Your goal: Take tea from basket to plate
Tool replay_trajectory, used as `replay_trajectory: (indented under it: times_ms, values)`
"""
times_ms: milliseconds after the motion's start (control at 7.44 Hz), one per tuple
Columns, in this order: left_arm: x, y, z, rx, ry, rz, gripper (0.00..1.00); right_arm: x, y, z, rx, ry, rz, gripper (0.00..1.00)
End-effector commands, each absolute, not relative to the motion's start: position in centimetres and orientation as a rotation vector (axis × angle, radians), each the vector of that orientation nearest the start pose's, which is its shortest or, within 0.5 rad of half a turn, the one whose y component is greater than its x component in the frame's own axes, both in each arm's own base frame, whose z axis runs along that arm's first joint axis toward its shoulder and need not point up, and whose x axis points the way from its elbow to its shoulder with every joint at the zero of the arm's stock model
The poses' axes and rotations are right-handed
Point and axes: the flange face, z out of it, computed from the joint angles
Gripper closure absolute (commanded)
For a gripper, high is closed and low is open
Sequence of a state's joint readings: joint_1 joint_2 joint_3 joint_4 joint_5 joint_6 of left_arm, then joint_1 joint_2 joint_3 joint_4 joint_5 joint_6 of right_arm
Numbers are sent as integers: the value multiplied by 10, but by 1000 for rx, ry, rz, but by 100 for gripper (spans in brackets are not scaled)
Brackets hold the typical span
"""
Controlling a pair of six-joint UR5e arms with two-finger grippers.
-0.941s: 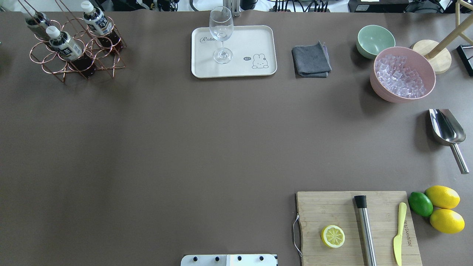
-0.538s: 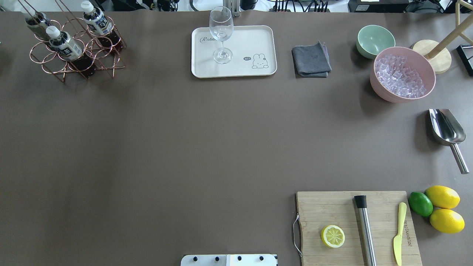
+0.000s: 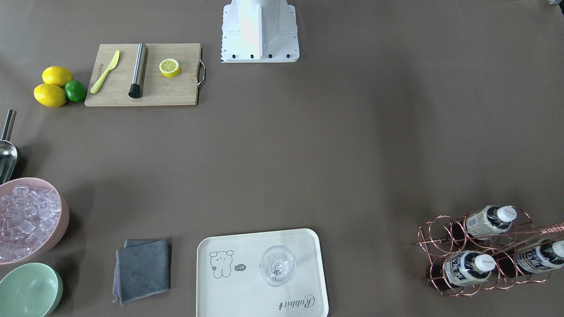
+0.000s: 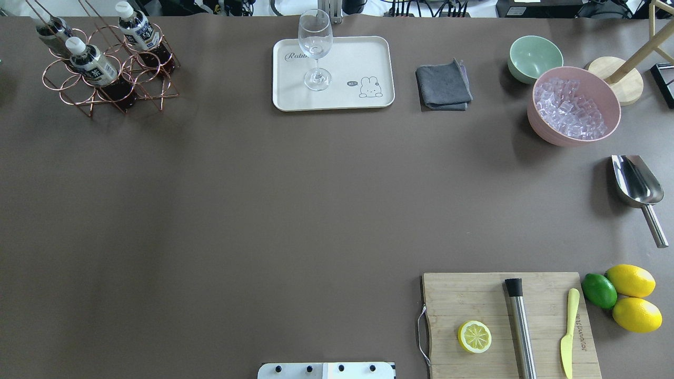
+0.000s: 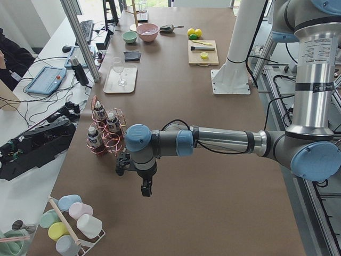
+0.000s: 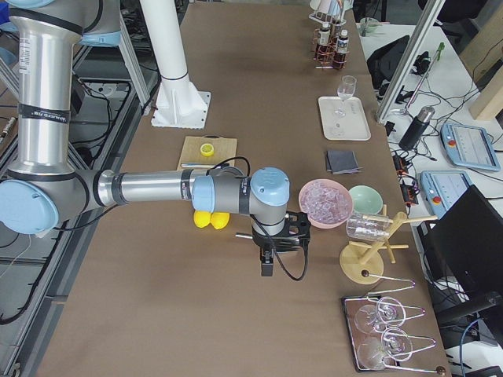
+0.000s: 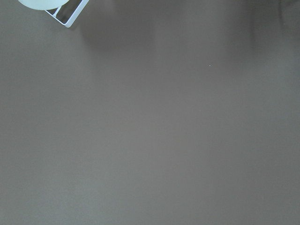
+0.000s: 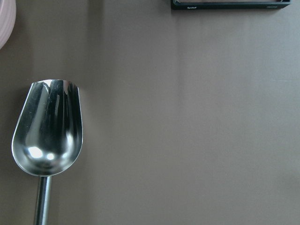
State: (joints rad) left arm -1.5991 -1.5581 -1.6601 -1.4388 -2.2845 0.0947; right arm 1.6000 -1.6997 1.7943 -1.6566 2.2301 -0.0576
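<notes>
The basket (image 4: 158, 95) stands at the table's far left corner and holds three alike tea bottles (image 4: 95, 66), also seen in the front view (image 3: 467, 266). The plate (image 4: 358, 58) lies at the far middle, its drawn rabbit showing in the front view (image 3: 238, 290). Neither gripper shows in the overhead, front or wrist views. In the exterior left view my left gripper (image 5: 145, 189) hangs over bare table beside the basket (image 5: 109, 141). In the exterior right view my right gripper (image 6: 267, 267) hangs near the pink bowl. I cannot tell whether either is open or shut.
A wine glass (image 4: 316, 47) stands on the plate. A grey cloth (image 4: 443, 85), green bowl (image 4: 534, 57) and pink bowl of ice (image 4: 574, 105) sit at the far right. A metal scoop (image 4: 637, 184), cutting board (image 4: 505, 326) and lemons (image 4: 632, 297) are on the right.
</notes>
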Motion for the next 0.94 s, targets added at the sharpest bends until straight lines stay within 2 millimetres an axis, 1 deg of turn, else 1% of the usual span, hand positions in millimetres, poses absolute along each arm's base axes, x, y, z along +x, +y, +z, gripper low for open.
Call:
replay_trajectory:
  times_ms: [0,269,807]
  values:
    - [-81,-479,637,-11,717,40,1,85,-430,626,33,-660,-27,0]
    - [-81,-479,639,-16,714,40,1,82,-430,627,29,-706,-25,0]
    - [-81,-478,641,-19,712,39,1,81,-430,628,26,-719,-24,0]
